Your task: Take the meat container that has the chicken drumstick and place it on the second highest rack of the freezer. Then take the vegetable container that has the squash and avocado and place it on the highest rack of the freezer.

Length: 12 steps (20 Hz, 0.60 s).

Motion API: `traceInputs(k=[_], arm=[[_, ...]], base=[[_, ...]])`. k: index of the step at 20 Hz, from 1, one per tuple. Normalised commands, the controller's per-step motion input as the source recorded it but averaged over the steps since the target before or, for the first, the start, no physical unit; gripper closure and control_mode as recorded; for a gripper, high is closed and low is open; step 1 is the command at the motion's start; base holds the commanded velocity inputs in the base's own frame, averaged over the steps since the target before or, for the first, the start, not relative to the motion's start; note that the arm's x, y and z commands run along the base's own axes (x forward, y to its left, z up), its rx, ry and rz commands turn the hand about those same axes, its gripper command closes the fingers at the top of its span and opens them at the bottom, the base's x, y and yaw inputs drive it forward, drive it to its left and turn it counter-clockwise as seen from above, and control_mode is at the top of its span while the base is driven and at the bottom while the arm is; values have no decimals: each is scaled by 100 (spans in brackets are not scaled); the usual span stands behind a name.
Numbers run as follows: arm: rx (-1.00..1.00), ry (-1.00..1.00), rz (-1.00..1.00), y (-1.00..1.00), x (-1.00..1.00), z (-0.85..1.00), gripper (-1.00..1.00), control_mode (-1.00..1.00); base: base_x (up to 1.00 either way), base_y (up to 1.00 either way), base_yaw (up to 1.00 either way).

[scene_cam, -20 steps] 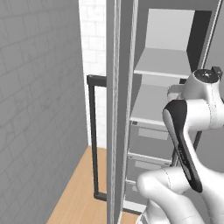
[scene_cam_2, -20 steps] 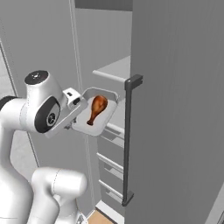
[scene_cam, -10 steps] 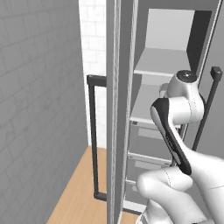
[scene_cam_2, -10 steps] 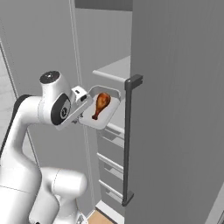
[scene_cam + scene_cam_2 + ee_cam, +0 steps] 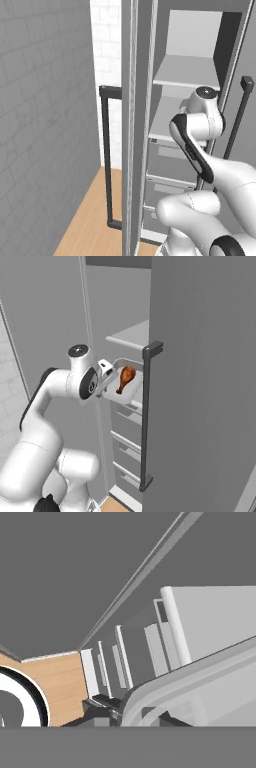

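Observation:
In the right base view my gripper (image 5: 109, 381) is shut on the left rim of the white meat container (image 5: 120, 394). The orange-brown chicken drumstick (image 5: 125, 378) lies in it. The container hangs tilted at the open front of the freezer (image 5: 200, 356), below the highest rack (image 5: 131, 334) and just above the grey drawers (image 5: 125, 413). From the left base view the highest rack (image 5: 187, 71) and the second highest rack (image 5: 165, 122) show as bare light-grey panels, with my arm in front of the lower one. The container's rim (image 5: 195, 679) curves across the hand view.
The freezer door with its dark bar handle (image 5: 146, 421) stands open close to the right of the container. Another dark handle (image 5: 106, 160) hangs on the left door edge. Grey drawers (image 5: 167, 165) sit under the shelves. Wooden floor (image 5: 90, 215) lies below, and a grey wall on the left.
My arm has reached forward and slightly down, carrying the container with the drumstick closer to the freezer's opening. The grip has stayed the same.

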Motion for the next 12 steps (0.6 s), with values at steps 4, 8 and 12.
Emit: traceInputs(k=[4,8,12], arm=[[0,0,0,-14,45,-33,100,-100],[0,0,-4,-29,37,-29,100,-100],[0,0,-2,-30,38,-25,100,-100]], base=[[0,0,0],[0,0,0],[0,0,0]])
